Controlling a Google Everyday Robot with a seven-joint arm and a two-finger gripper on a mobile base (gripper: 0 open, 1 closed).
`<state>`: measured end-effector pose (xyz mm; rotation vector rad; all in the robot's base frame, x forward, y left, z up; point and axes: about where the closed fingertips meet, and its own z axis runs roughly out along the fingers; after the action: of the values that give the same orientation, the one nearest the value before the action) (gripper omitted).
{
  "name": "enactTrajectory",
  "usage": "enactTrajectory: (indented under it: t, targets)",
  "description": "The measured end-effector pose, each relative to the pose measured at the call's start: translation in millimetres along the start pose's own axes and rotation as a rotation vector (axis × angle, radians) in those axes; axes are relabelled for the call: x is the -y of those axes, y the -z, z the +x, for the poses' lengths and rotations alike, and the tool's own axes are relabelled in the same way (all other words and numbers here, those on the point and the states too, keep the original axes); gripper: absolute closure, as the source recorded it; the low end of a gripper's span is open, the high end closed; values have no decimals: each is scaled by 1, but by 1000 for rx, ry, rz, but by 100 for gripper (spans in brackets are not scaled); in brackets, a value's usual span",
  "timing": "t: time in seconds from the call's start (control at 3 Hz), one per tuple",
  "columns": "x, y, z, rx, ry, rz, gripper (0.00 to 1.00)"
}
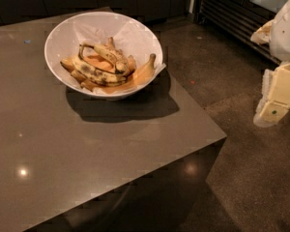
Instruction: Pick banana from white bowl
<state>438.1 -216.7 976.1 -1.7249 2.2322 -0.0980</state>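
The white bowl (67,28) stands on the far part of a grey-brown table, lined with white paper. Several bananas lie in it. The banana (97,74) is the long dull yellow one mottled brown, lying across the lower middle of the pile. A slimmer black-spotted banana (108,56) with a dark curved stem lies over it. A cleaner yellow-orange banana (145,71) leans on the bowl's right side. My gripper (274,100), cream-coloured, hangs at the far right over the floor, well away from the bowl and table.
The table (87,149) has its front-right corner near the frame's middle right, with dark speckled floor (241,178) beyond it. Dark cabinets run along the back. A slatted metal unit (232,13) stands at the back right.
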Motion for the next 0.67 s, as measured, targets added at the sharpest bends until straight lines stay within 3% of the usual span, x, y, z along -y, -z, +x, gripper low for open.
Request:
enactTrajectory:
  t: [0.33, 0.67]
  targets:
    - [0, 0, 0, 0, 0, 0, 0]
    - [13, 4, -9, 22, -88, -4, 0]
